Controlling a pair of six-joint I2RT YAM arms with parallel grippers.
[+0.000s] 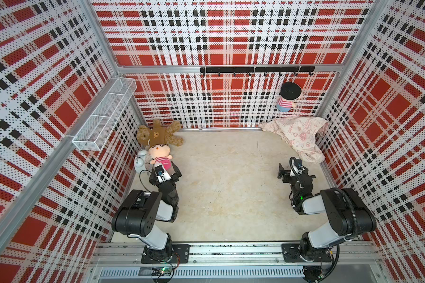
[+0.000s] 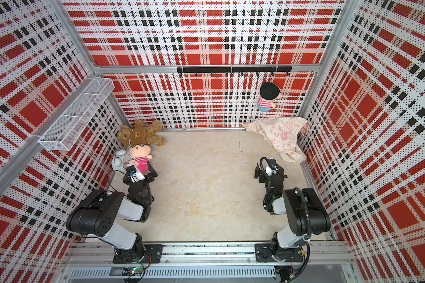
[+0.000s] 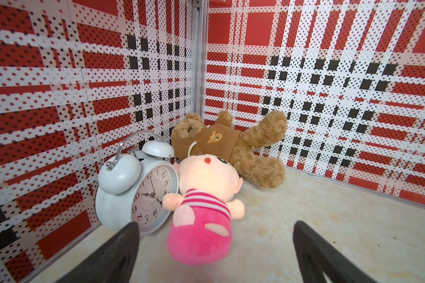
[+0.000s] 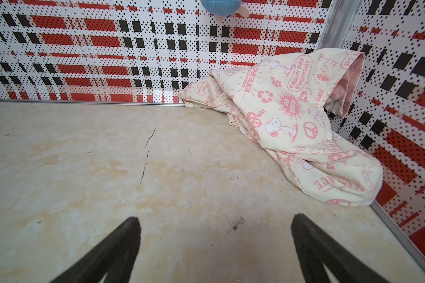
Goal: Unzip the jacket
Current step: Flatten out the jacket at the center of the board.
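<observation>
Cream cloth with pink prints marks the jacket (image 1: 297, 137) (image 2: 280, 136). In both top views it lies crumpled in the 2 o'clock corner of the beige tabletop (image 1: 219, 196), bunched against the plaid walls (image 1: 231, 36). Its zipper cannot be made out. The right gripper (image 1: 296, 171) hovers at 3 o'clock, near the jacket's nearer end but apart from it, jaws spread wide and holding nothing. The left gripper (image 1: 165, 171) sits at 9 o'clock, also spread and empty, just beside a pink doll (image 1: 160, 154). At 10 o'clock a brown teddy bear (image 1: 157, 137) lies in the corner, and a white alarm clock (image 1: 140, 160) stands against the wall beside the doll. Towards 1 o'clock a striped doll (image 1: 287, 98) hangs under a black hook rail (image 1: 255, 69), above the jacket. A white wire basket (image 1: 106, 115) is fixed high on the wall at 10 o'clock.

In the left wrist view, the left gripper (image 3: 215, 227) stands wide apart with nothing clamped. The pink doll (image 3: 201, 225) lies face up just ahead, its head against the teddy bear (image 3: 219, 144) and one arm against the alarm clock (image 3: 142, 196).

In the right wrist view, the right gripper (image 4: 215, 219) is spread over bare tabletop. The jacket (image 4: 292, 122) is heaped ahead in the corner, clear of the fingers. Pink lining shows in one opening against the wall, and the prints read "EARTH DAY EVERYDAY" and "GO GREEN".
</observation>
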